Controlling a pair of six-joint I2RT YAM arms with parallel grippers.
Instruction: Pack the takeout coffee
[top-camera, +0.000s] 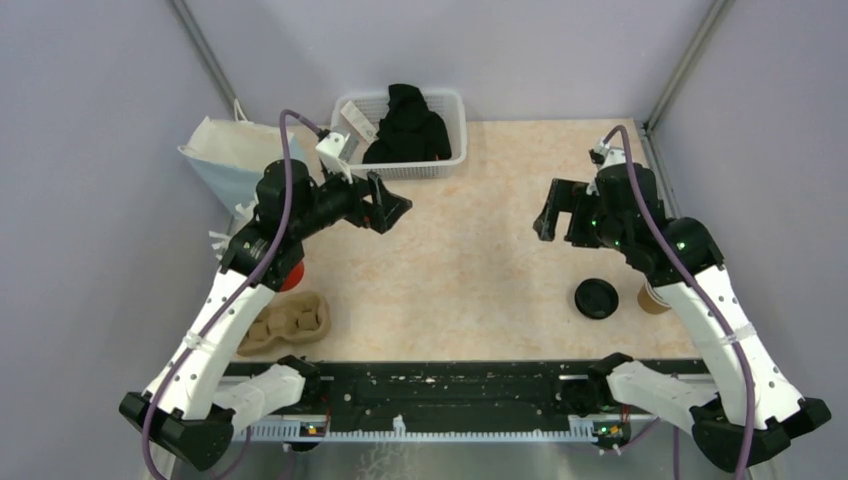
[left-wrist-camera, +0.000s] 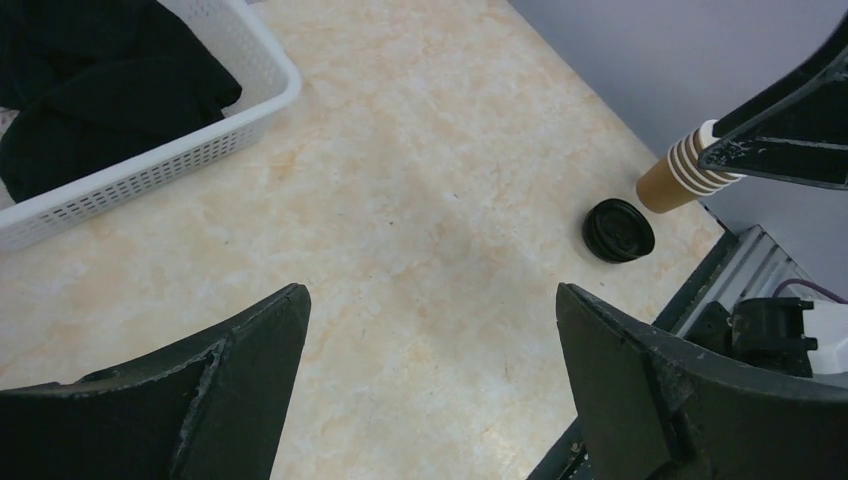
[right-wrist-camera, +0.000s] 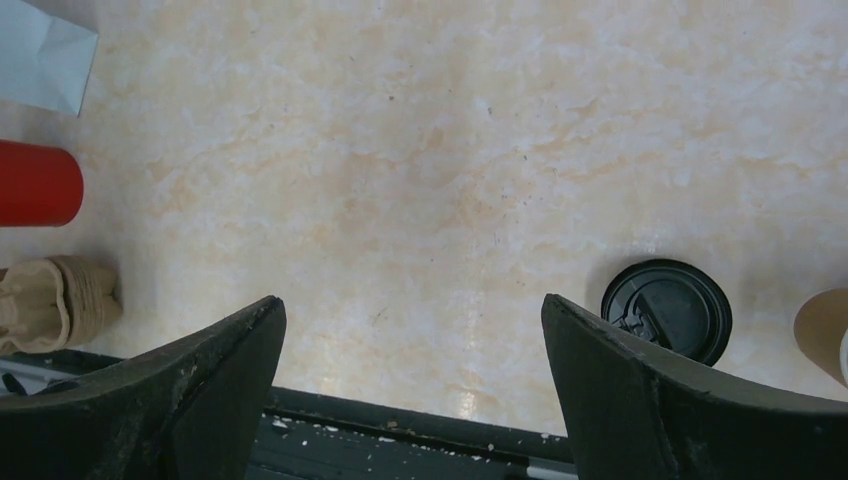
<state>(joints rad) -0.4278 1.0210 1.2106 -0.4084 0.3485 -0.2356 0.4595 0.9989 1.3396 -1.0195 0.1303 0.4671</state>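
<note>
- Left gripper and right gripper are held above the table, jaws spread wide, nothing grasped.
- The stack of kraft cups is stood uncovered at the near right, its black lid laid just beside it, presumably staged for capping.

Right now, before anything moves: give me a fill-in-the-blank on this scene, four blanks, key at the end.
1. The lid lying on the table next to the brown paper cups is ___ in colour.
2. The dark cloth sits inside the white ___.
3. The left gripper and the right gripper both have their jaws ___.
4. The cardboard carrier sits on the ___ arm's side of the table.

Missing words: black; basket; open; left.
</note>
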